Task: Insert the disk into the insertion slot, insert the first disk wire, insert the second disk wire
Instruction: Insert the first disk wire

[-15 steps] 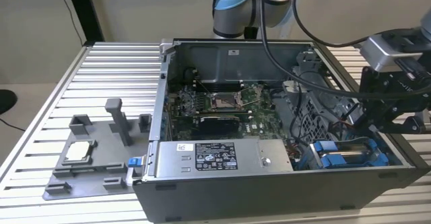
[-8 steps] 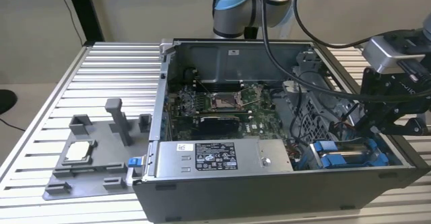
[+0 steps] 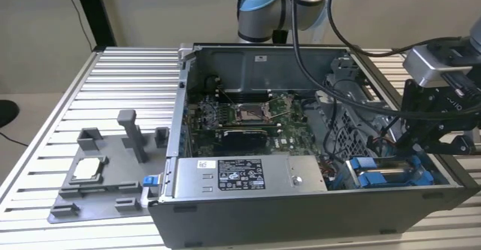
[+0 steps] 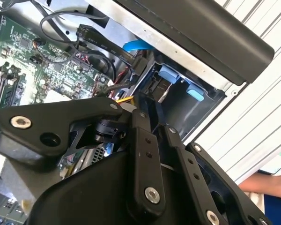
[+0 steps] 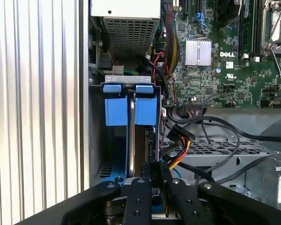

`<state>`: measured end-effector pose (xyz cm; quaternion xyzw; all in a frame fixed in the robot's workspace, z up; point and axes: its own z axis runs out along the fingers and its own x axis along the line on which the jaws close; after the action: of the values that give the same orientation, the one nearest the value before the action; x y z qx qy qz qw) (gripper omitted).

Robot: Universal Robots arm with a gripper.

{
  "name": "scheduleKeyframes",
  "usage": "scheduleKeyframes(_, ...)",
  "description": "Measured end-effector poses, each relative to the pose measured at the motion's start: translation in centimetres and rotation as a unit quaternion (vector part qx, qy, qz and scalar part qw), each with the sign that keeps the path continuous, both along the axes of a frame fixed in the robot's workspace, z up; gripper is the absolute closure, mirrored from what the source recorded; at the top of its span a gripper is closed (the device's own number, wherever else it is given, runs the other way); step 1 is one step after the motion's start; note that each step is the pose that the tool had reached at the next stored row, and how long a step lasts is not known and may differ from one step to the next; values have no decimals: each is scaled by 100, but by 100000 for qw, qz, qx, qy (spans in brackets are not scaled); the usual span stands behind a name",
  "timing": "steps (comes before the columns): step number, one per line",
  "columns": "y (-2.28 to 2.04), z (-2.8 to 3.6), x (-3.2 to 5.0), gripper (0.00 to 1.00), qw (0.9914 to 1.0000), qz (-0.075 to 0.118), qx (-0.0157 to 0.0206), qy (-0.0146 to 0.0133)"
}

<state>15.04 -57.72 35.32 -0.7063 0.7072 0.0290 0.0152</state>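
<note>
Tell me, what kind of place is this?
Probably a robotics lab: an open computer case lies on a ribbed metal table, a robot arm reaches into it, and a grey parts fixture sits beside it.

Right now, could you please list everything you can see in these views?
computer case: one, dark grey, open, on the table
table: one, silver, slatted, under everything
motherboard: one, green, inside the case
power supply: one, grey, black label, in the case
insertion slot: one, grey and blue, case corner
wires: several, black, red, yellow, beside the slot
fixture tray: one, grey, exterior view's left of case
gripper: one, black, close to the slot
</note>
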Motion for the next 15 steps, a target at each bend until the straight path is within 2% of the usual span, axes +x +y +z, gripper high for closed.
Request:
scheduleKeyframes(5,-3,-57,19,100,99999,5,-346,-100)
scheduleKeyframes(8,-3,-70,49,100,99999,-229,-360,-110)
scheduleKeyframes(12,-1,-75,63,100,99987,-1595,-359,-89)
scheduleKeyframes(14,0,-83,64,100,99984,-1773,-356,73)
scheduleKeyframes(15,0,-86,65,100,99982,-1786,-359,436)
